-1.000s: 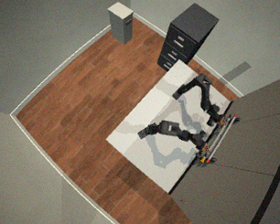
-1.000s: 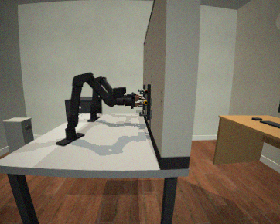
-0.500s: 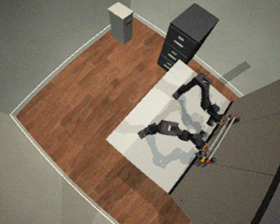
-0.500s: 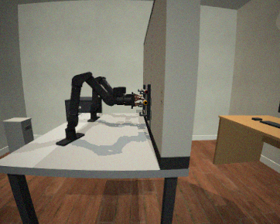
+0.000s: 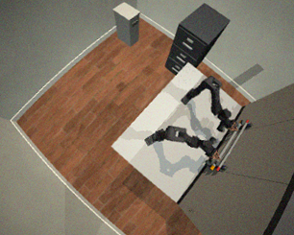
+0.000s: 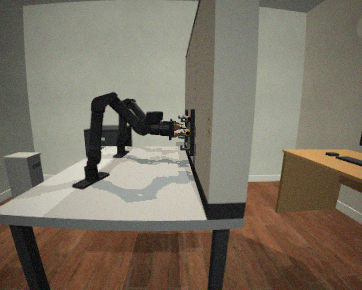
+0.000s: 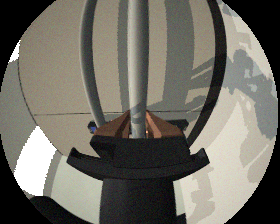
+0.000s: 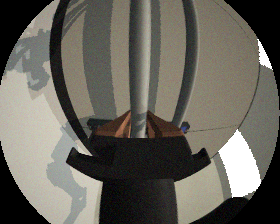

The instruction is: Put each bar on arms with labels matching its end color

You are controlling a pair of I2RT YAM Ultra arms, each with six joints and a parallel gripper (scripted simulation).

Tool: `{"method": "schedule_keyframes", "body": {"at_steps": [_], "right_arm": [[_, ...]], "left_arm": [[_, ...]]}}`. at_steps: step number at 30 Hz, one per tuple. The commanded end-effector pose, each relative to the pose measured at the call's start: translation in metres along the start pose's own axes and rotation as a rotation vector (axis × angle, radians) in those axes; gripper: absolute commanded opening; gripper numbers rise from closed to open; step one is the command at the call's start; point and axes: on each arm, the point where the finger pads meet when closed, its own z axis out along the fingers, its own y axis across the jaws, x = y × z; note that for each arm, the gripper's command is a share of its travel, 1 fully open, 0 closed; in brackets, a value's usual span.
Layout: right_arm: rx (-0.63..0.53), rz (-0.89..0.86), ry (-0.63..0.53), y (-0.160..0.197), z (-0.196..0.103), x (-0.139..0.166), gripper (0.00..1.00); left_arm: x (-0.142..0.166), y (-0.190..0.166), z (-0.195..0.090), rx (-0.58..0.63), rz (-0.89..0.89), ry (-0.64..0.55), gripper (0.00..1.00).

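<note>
Along the counter's (image 5: pixel 130 143) (image 6: pixel 120 222) wall-side edge, the yellow-ended bar (image 5: pixel 226 148) (image 6: pixel 188 133) (image 7: pixel 138 60) (image 8: pixel 140 60) appears gripped by both left gripper (image 7: pixel 138 112) and right gripper (image 6: pixel 181 128) (image 8: pixel 138 113); the red-ended bar (image 5: pixel 234 144) (image 6: pixel 189 118) is ungripped. Placement and withdrawal remain, seemingly. Label matching is unverifiable: rack labels are mostly hidden.

The robot has two black arms (image 5: pixel 184 137) (image 6: pixel 119 106), made of chunky pieces with bumpy round joints. Each has a flat, dark foot. Each gripper (image 7: pixel 137 125) (image 8: pixel 139 125) has orange-brown, pointy fingers. Behind them sits a wide black part with little turned-up ends, like a boat.
</note>
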Motion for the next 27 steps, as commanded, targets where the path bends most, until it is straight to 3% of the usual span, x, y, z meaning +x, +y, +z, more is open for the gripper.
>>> {"method": "schedule_keyframes", "body": {"at_steps": [1, 27], "right_arm": [[0.036, 0.007, 0.007, -0.029, -0.001, 0.000, 0.00], [0.036, 0.007, 0.007, -0.051, -0.002, 0.000, 0.00]], "left_arm": [[0.004, 0.029, 0.000, -0.041, -0.003, 0.014, 0.00], [0.004, 0.051, -0.001, -0.042, -0.003, 0.014, 0.00]]}}
